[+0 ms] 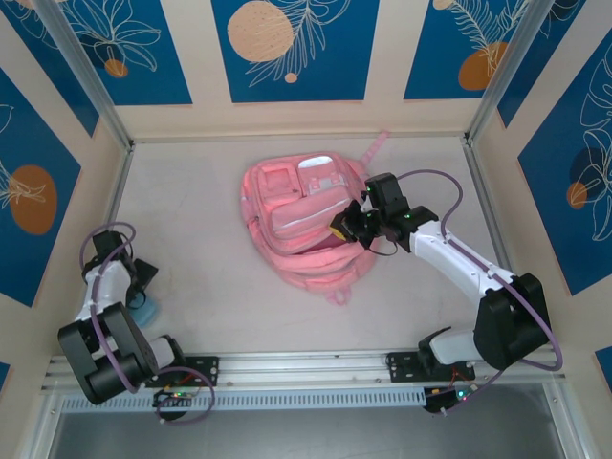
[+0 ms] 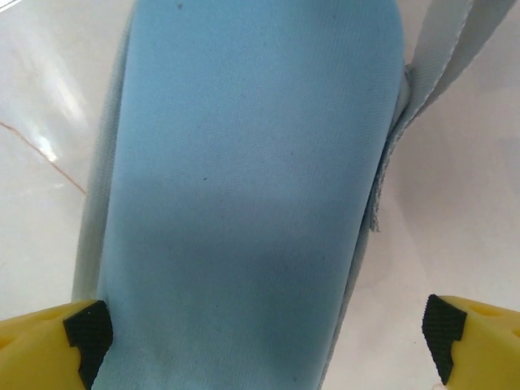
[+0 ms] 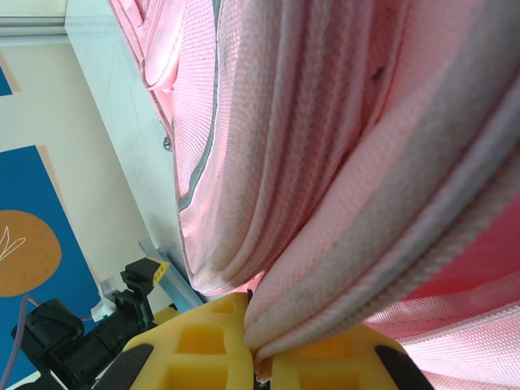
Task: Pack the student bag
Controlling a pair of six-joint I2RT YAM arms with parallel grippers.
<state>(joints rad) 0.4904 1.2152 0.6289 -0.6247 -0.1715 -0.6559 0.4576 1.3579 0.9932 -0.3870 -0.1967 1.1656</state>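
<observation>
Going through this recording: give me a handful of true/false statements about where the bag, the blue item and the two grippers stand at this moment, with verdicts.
1. The right gripper is shut on a fold of the student bag. True.
2. The left gripper is clamped shut. False: its jaws stand wide open, with the pale blue fabric item between them.
3. The student bag lies near the middle of the table. True.
4. The pale blue fabric item sits inside the student bag. False: it lies on the table at the near left, apart from the bag.
</observation>
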